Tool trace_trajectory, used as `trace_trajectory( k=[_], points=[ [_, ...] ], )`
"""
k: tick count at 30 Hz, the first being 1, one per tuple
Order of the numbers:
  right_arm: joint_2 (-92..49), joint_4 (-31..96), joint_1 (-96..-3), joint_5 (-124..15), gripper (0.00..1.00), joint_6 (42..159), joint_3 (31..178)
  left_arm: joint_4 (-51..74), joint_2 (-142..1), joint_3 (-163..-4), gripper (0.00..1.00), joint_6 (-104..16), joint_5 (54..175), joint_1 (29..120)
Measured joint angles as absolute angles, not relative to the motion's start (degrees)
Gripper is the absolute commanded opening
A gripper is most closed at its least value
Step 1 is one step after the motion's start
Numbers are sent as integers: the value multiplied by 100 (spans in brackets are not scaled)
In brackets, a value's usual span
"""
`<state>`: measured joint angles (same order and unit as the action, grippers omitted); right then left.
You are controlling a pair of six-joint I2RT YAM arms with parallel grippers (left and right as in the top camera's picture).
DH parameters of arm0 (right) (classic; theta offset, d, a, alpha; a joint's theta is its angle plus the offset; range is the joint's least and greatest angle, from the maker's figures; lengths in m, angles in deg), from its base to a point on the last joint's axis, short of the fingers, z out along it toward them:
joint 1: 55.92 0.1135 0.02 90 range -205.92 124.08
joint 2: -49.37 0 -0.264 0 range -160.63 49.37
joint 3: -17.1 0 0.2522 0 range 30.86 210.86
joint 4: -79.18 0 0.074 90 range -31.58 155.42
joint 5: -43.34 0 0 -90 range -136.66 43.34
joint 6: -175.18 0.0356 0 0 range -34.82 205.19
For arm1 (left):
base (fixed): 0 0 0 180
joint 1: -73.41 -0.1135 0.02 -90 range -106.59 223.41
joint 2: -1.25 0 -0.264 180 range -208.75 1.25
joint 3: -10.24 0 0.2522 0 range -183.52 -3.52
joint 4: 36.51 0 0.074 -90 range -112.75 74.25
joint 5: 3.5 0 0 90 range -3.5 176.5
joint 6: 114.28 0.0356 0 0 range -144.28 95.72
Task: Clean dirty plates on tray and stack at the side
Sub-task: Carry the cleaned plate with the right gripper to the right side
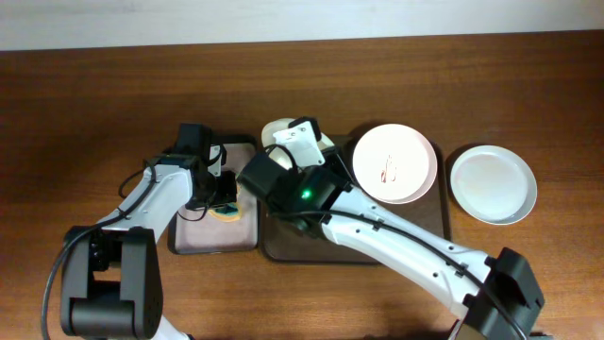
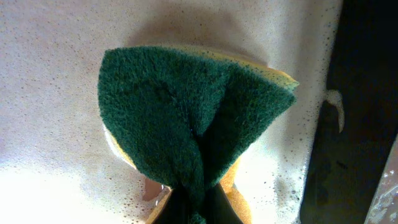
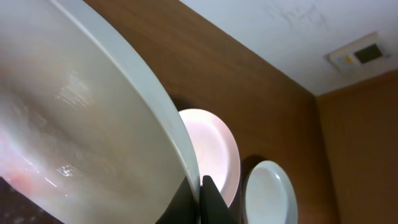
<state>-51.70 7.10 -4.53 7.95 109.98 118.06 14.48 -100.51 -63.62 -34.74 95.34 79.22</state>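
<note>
My left gripper is pinched tight on a soft green and yellow sponge, so the sponge folds up in the middle. The green side looks rough and fuzzy. It rests on the pale wet lining of the small dark tray, and the lining is dotted with tiny bubbles. The tray's dark edge is close by on one side.

My right gripper is closed on the rim of a smooth shiny white round plate. This plate is tipped up steeply over the left end of the big dark brown tray with round corners and a raised rim, just beside the small tray. My two arms are close together there, with little room between them.

A second white round plate with thin red squiggles lies flat on the right part of the big tray, near its far rim. A third pale round plate sits off the tray on the brown wooden table, just beside the tray's right edge. There is wide open wood on the left and at the far side
</note>
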Motion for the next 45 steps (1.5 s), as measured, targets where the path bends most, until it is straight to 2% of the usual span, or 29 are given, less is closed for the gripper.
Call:
trace_trajectory(
  k=[7,11,15,19,24,32,34,35,36,40,45],
  points=[
    [-5170,498,-2164,-1181,4,11641,11806,1442,-10051,-6362,3,-3474,9536,7922],
    [-5170,483,-3814,-2997,4,11798,11806,1435,-10051,-6362,3,-3474,9541,7922],
    [-5170,281,-5147,-4125,4,11840,11806,1433,-10051,-6362,4,-3474,9554,7922],
    [-5170,-81,-6570,-4630,4,11816,11802,1431,-10051,-6362,5,-3474,9554,7922],
    [-5162,-145,-7871,-4783,4,11811,11544,1433,-10051,-6362,5,-3474,9556,7922],
    [-5160,185,-8817,-4812,4,11730,10796,1431,-10051,-6362,5,-3474,9554,7922],
    [-5162,251,-8841,-4809,22,11706,10692,1431,-10051,-6362,5,-3474,9554,7922],
    [-5162,257,-8841,-4809,36,11665,10678,1431,-10051,-6362,5,-3474,9554,7922],
    [-5160,277,-8841,-4820,42,11676,10678,1431,-10051,-6362,5,-3474,9554,7922],
    [-5160,292,-8837,-4914,43,11597,10676,1431,-10051,-6362,5,-3474,9554,7922],
    [-5160,677,-8498,-5730,48,10605,10670,1429,-10051,-6362,6,-3474,9554,7922]
  ],
)
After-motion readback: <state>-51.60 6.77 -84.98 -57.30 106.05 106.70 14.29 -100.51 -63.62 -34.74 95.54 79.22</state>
